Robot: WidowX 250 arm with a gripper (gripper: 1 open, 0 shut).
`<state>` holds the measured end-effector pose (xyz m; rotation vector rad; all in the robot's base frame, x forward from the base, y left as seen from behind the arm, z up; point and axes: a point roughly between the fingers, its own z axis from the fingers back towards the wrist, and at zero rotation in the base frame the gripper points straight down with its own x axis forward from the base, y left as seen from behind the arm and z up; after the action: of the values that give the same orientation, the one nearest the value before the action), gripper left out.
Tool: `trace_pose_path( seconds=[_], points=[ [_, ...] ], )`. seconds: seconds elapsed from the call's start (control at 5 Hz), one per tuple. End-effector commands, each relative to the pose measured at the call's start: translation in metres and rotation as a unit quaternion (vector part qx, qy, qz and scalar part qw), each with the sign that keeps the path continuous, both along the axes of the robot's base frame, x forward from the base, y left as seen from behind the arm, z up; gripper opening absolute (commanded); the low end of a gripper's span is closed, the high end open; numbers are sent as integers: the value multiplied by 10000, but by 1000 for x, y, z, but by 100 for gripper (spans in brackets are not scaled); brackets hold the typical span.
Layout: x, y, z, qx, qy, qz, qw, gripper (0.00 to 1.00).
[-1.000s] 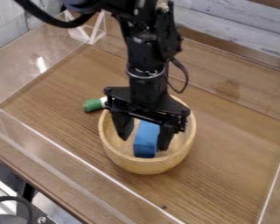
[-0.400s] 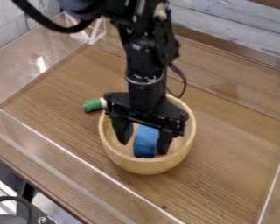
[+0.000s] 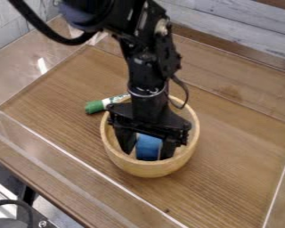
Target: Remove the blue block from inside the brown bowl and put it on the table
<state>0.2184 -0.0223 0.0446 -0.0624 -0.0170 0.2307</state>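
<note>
The blue block (image 3: 148,146) lies tilted inside the brown bowl (image 3: 121,157), which sits on the table (image 3: 61,98) near its front middle. My gripper (image 3: 149,141) points straight down into the bowl, open, with one dark finger on each side of the block. I cannot tell whether the fingers touch the block. The block's upper part is hidden behind the gripper body.
A green-capped white marker (image 3: 97,106) lies on the table just behind and left of the bowl. Low clear acrylic walls (image 3: 38,142) run around the table's edges. Bare wood stretches to the left and right of the bowl.
The gripper has sunk lower into the bowl, its fingers now down around the blue block. Its jaws stay open. Bowl and marker have not moved.
</note>
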Motion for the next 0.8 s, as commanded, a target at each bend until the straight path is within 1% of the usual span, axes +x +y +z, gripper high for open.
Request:
trace_pose_path(
  seconds=[0.0,0.6],
  points=[
    [6,0,0,-11,-163,70,9998,0],
    [7,2,12,-4,-210,37,9998,0]
  ],
)
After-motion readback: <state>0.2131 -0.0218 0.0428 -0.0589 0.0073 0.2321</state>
